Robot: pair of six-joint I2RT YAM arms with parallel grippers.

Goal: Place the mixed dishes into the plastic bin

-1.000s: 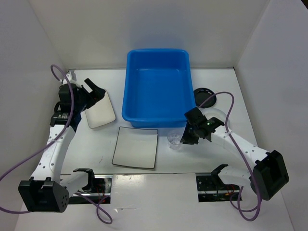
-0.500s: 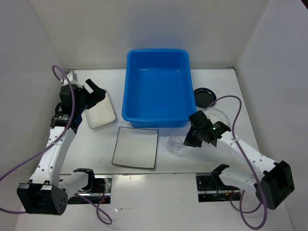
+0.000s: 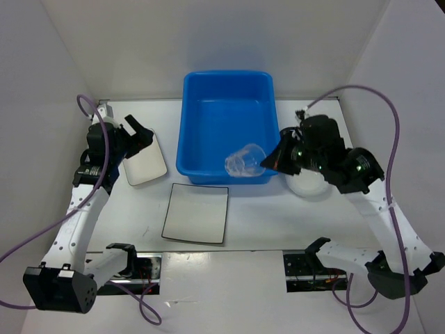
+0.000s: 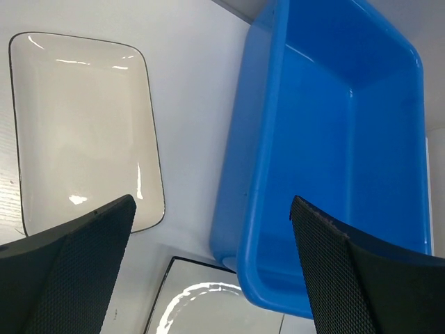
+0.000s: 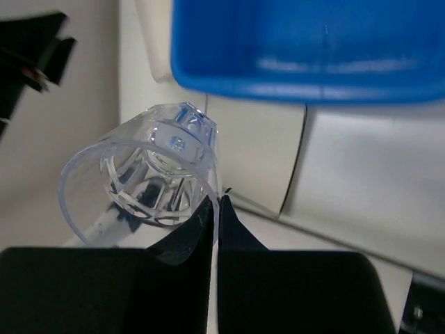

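Note:
The blue plastic bin (image 3: pixel 226 111) stands at the back centre, with nothing visible inside. My right gripper (image 3: pixel 266 161) is shut on the rim of the small clear cup (image 3: pixel 243 161) and holds it tilted in the air over the bin's front right corner; in the right wrist view the cup (image 5: pixel 142 177) is pinched at the fingertips (image 5: pixel 217 209). My left gripper (image 3: pixel 139 132) is open over the white rounded-rectangle plate (image 3: pixel 144 159), also seen in the left wrist view (image 4: pixel 76 125). The flat square plate (image 3: pixel 197 212) lies in front of the bin. The translucent round dish (image 3: pixel 309 184) sits under the right arm. The black plate is hidden.
White walls close in the table at the back and both sides. A purple cable loops above the right arm (image 3: pixel 361 170). The bin's open inside (image 4: pixel 257 181) fills the right of the left wrist view.
My right gripper has lifted the clear cup off the table and carried it up and back to the bin's front right corner. The left arm has barely moved.

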